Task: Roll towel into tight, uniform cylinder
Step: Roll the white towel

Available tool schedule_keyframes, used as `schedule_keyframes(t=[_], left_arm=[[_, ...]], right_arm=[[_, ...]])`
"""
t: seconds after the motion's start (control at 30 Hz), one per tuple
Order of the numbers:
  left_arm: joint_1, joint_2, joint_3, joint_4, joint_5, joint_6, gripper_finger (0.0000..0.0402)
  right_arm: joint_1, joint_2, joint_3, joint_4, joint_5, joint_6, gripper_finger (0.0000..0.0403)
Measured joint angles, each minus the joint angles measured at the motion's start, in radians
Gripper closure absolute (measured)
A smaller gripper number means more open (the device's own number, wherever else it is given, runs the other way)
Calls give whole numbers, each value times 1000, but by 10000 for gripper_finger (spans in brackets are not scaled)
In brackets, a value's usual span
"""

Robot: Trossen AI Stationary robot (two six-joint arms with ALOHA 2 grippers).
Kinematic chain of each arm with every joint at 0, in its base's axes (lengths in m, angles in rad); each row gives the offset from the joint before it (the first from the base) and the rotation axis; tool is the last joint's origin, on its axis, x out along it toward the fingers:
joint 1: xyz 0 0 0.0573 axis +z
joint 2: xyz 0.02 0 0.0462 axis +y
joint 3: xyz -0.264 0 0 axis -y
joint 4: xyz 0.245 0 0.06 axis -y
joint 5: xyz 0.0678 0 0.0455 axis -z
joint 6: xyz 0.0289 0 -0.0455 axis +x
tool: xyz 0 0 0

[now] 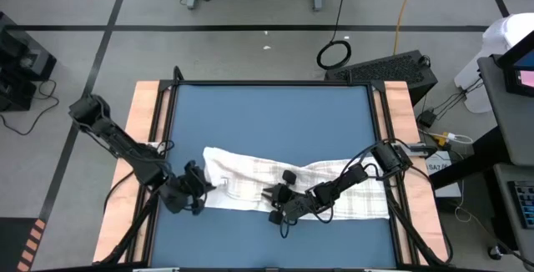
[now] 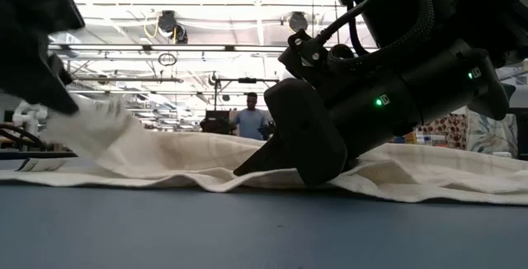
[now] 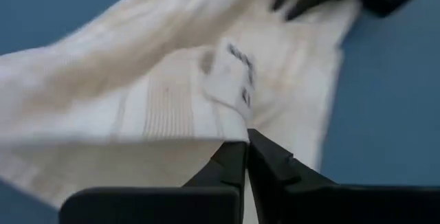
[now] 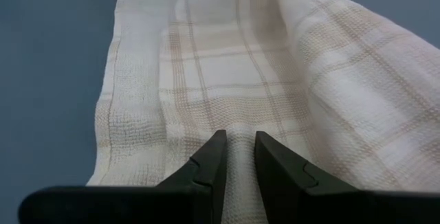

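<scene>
Gripping the towel at one place: it lies as a long, loosely bunched strip across the near half of the blue mat, not yet a cylinder.

Left gripper sits at the strip's left end; in its wrist view the jaws are pressed together on a fold of cloth near the printed mark.

Right gripper sits near the strip's middle at the near edge, jaws part open over a narrow ridge of fabric with a sliver of cloth showing between them.

Low view: left end lifted off the mat, the middle still down, the rest lying in soft waves.

Risks, as judged:
- Uneven pull. One end raised and the middle still down could skew the roll into a cone.
- Thin pinch. The fold could slip free under tension, letting the layers spring loose.
- Existing wrinkles could be rolled in, giving a lumpy, slack cylinder.
- Cloth may drag along the mat rather than turn over.
</scene>
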Motion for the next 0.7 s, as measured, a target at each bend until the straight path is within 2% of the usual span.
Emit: schedule_keyframes(t=[0.23, 0.4, 0.6, 0.7], left_arm=[[-50, -117, 35, -4, 156, 15, 397], [-79, -168, 36, -32, 256, -57, 399], [-91, -178, 36, -149, 332, -166, 393], [-91, -178, 36, -170, 340, -171, 391]], right_arm=[[11, 0, 0, 19, -2, -1, 333], [32, -22, -2, 18, -21, -37, 333], [51, -59, -3, 7, -66, -81, 333], [54, -72, -3, 6, -79, -94, 333]])
